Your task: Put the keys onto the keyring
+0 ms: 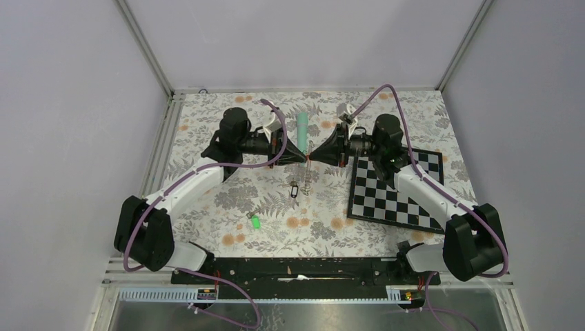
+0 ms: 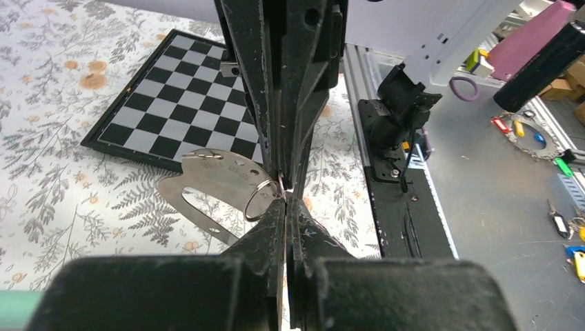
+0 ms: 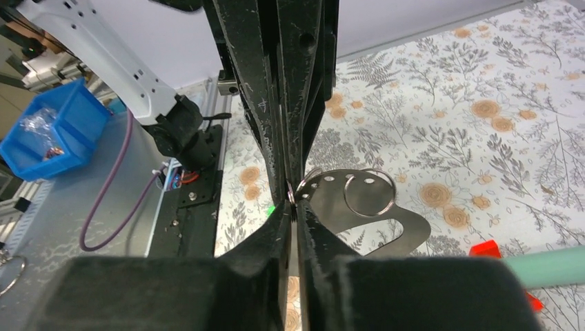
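Both grippers meet tip to tip above the middle of the table. The keyring (image 2: 207, 176) is a flat grey metal piece with an oval cut-out, hanging from wire split rings (image 3: 369, 193). My left gripper (image 2: 286, 198) is shut on a ring at its tip. From the other side my right gripper (image 3: 292, 202) is shut on the ring wire too. In the top view the keyring (image 1: 308, 169) hangs just below the two tips. The green-headed key (image 1: 254, 222) lies on the cloth nearer the arm bases. The darker key (image 1: 294, 188) lies below the grippers.
A black-and-white chessboard (image 1: 397, 189) lies at the right under the right arm. A teal stick (image 1: 302, 127) with a red base (image 3: 486, 249) lies behind the grippers. A black base rail (image 1: 303, 269) runs along the near edge.
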Robot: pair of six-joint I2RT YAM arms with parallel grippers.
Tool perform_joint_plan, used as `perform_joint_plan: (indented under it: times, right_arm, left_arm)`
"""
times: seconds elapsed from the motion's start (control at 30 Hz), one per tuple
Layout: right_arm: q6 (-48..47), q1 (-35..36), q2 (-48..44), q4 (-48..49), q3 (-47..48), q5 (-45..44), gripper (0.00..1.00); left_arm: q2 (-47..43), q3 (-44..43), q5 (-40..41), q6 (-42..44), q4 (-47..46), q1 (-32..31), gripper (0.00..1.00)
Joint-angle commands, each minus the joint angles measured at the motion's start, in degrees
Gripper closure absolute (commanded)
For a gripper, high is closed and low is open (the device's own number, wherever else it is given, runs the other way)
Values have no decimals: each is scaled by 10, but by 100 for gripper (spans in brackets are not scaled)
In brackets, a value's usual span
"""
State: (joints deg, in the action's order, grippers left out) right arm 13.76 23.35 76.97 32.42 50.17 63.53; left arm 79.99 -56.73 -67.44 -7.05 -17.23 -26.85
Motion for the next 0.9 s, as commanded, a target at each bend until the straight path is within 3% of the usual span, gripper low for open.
perform_joint_plan:
  times: [0.0, 0.13, 0.3, 0.5, 0.87]
  right_arm:
    - [-112, 0, -18, -81, 4, -7, 81]
    - [-222, -2, -33, -180, 13, -12, 65]
    - [-300, -2, -46, -254, 20, -13, 60]
    - [-354, -2, -45, -306, 30, -22, 59]
    - [-341, -2, -28, -285, 17, -12, 59]
  left_arm:
    - [-16, -77, 56, 171, 172, -11, 100]
    - [-26, -126, 149, 319, 322, -19, 100]
    - [-38, -151, 248, 404, 403, -47, 100]
    - [-63, -131, 308, 488, 414, -74, 100]
    - [-91, -100, 359, 612, 423, -91, 100]
